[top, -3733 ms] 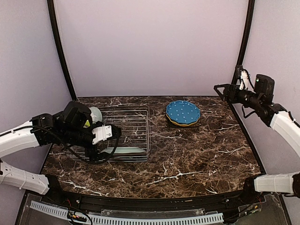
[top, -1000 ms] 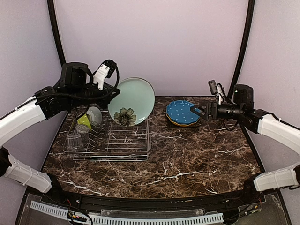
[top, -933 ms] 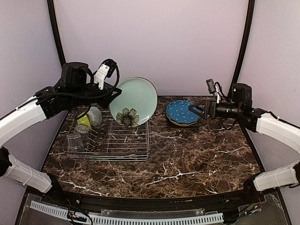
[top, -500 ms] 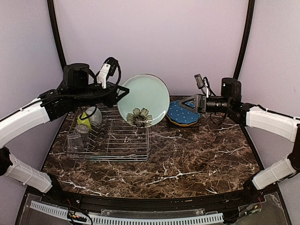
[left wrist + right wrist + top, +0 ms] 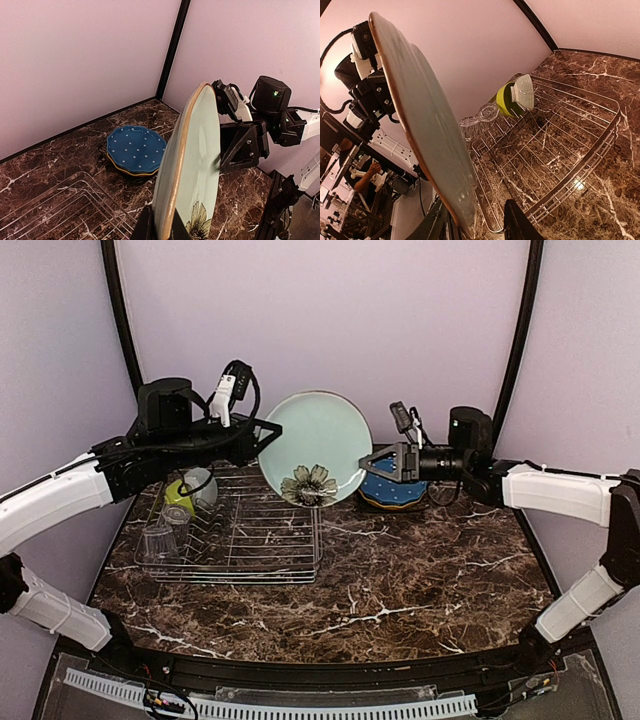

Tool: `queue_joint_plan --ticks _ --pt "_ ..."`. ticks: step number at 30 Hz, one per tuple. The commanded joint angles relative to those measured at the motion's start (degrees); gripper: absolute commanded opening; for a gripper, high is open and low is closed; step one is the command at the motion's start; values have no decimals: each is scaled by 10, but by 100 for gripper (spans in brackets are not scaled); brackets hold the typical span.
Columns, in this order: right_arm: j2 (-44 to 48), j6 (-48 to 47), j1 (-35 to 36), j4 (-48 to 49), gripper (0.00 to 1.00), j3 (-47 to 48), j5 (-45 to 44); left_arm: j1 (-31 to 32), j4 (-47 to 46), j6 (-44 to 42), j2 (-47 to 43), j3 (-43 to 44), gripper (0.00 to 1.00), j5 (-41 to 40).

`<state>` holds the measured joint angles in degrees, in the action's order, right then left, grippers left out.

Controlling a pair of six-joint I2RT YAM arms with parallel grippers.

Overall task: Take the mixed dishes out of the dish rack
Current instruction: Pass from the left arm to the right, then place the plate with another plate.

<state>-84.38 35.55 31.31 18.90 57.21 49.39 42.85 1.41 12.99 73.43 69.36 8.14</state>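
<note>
Holding one flower plate (image 5: 318, 440) upright, aloft between dish rack (image 5: 270, 540) and two stacked dotted plates (image 5: 136, 149): my left end effector (image 5: 264, 429) clamps its rim, right end effector (image 5: 366, 464) straddles it, jaws apart. Racked: two glasses (image 5: 160, 538), two bowls (image 5: 178, 496).

The tabletop (image 5: 420, 580) is dark brown marble with white veins. A wire rack (image 5: 240, 540) sits flat on its left half, long side running left to right. At the back, right of centre and apart from the rack, is a stack of plates. The blue plate (image 5: 136, 149) is on top, with a yellow plate (image 5: 116, 164) under it. The black plate (image 5: 134, 180) at the bottom rests on the marble, only its edge showing.
</note>
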Motion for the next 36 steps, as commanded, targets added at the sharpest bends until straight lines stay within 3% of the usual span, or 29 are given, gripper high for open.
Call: queue_joint_plan --ticks 1,9,14,16,20,22,23,25,31,36 --pt "-12 32 13 54 32 10 7 -5 -101 26 -15 7 1 13" --pt "-14 46 17 68 2 5 5 -12 -113 42 -17 -9 1 7" --pt "-7 45 14 43 0 8 -18 -19 -96 44 -18 -19 3 -17" --pt "-5 49 9 36 0 10 -23 -21 -88 42 -20 -22 9 -30" --pt "2 66 -9 26 0 11 -31 -24 -72 36 -25 -29 36 -50" --pt "7 77 -24 23 0 8 -34 -25 -66 32 -28 -31 53 -54" --pt "9 84 -33 22 0 6 -35 -25 -65 29 -31 -33 67 -54" --pt "12 95 -51 17 0 2 -37 -26 -61 26 -35 -37 81 -58" --pt "20 105 -113 -25 0 -11 -52 -26 -55 17 -48 -48 97 -74" --pt "8 101 -172 -74 0 -14 -69 -26 -56 16 -59 -65 99 -97"
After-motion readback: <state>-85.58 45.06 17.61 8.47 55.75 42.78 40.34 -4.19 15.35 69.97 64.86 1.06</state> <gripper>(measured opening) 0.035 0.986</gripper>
